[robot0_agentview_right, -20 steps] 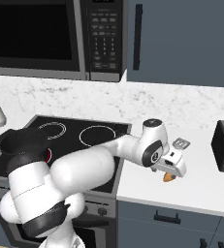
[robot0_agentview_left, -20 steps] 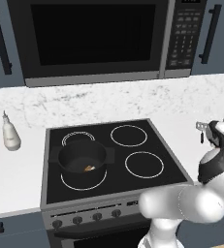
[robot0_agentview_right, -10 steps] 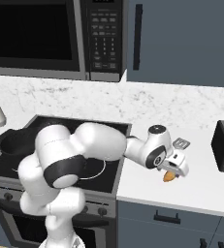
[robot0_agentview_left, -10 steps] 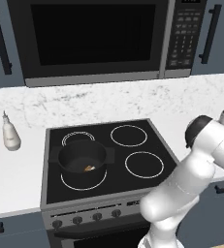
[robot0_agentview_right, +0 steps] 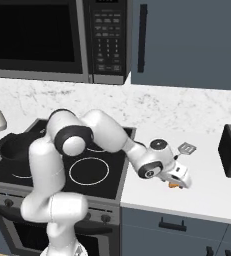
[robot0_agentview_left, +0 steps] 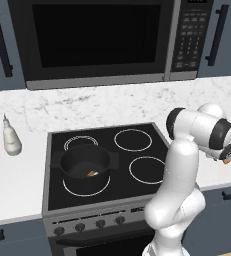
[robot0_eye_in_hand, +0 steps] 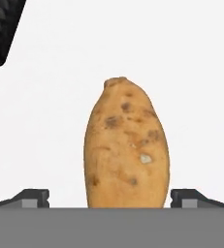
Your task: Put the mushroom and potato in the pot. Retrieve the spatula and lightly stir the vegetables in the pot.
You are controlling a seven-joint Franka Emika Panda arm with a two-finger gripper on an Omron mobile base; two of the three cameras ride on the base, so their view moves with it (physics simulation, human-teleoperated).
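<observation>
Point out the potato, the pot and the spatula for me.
potato (robot0_eye_in_hand: 126,145), hand view, middle of its skin.
pot (robot0_agentview_left: 85,162), left base view, its dark inside.
spatula (robot0_agentview_right: 186,148), right base view, its flat silver head.

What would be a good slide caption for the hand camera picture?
Open gripper poised over the potato on the white counter, one finger either side.
</observation>
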